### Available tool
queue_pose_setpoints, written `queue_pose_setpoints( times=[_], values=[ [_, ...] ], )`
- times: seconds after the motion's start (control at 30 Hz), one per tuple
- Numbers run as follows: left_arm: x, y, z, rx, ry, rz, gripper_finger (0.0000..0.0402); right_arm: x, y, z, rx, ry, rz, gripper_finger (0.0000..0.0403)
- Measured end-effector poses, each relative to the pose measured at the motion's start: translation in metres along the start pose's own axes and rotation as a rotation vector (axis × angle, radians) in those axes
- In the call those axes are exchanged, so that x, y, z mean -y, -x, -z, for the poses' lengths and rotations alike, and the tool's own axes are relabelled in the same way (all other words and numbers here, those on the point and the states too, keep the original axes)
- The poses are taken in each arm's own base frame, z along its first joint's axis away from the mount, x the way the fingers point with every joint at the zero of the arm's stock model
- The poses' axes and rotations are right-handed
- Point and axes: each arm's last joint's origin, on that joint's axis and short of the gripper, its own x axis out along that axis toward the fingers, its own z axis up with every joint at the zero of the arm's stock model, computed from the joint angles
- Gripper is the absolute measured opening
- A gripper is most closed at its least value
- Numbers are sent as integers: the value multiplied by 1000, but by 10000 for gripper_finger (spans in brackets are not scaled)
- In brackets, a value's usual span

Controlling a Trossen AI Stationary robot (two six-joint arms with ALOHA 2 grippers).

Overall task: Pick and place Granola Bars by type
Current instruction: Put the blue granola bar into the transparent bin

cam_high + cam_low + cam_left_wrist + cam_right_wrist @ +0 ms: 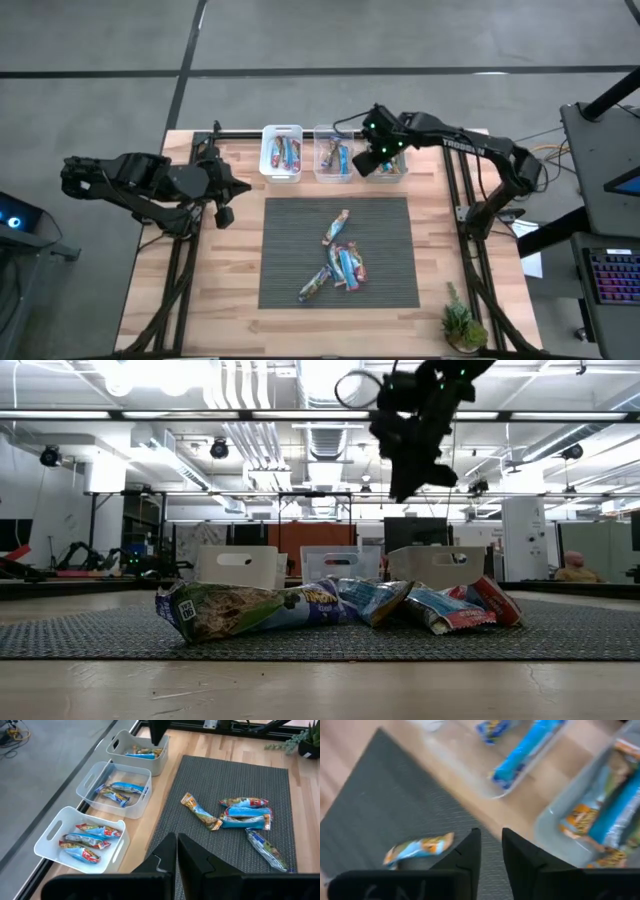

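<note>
Right end effector, fingers slightly spread and empty, hovers above the rightmost bin; 5 granola bars lie in front of it on the mat.

right claw blocks far-right bin; other 2 bins, mat open from above.

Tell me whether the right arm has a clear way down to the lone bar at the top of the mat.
Probably yes: the right gripper hangs empty by the bins, and that bar lies apart from the pile, nothing over it.
</note>
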Motion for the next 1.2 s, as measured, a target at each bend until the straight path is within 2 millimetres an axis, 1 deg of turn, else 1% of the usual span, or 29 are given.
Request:
queue_pose_setpoints(
  times=[0.17, 0.3, 0.47, 0.6, 0.73, 0.87, 1.03, 1.2],
  values=[
    [0, 0, -1, 14, 4, 4, 0, -33, 10, 20, 3, 108, -60, 32],
    [1, 0, -4, 37, 9, 11, 0, -60, 19, 36, 30, 205, -130, 12],
    [2, -1, -5, 42, -11, 11, 0, -89, 32, 52, 93, 306, -234, 9],
    [4, -4, -6, 34, -12, 9, 0, -105, 44, 66, 126, 367, -304, 8],
    [6, -8, -6, 22, -18, 6, 0, -115, 61, 82, 145, 415, -353, 8],
    [8, -11, -7, 13, -23, 3, 0, -118, 84, 95, 188, 462, -398, 8],
    [11, -14, -11, 41, -12, 12, 0, -115, 113, 109, 283, 553, -416, 8],
    [13, -15, -18, 108, -10, 28, 0, -107, 139, 118, 355, 574, -441, 8]
  ],
)
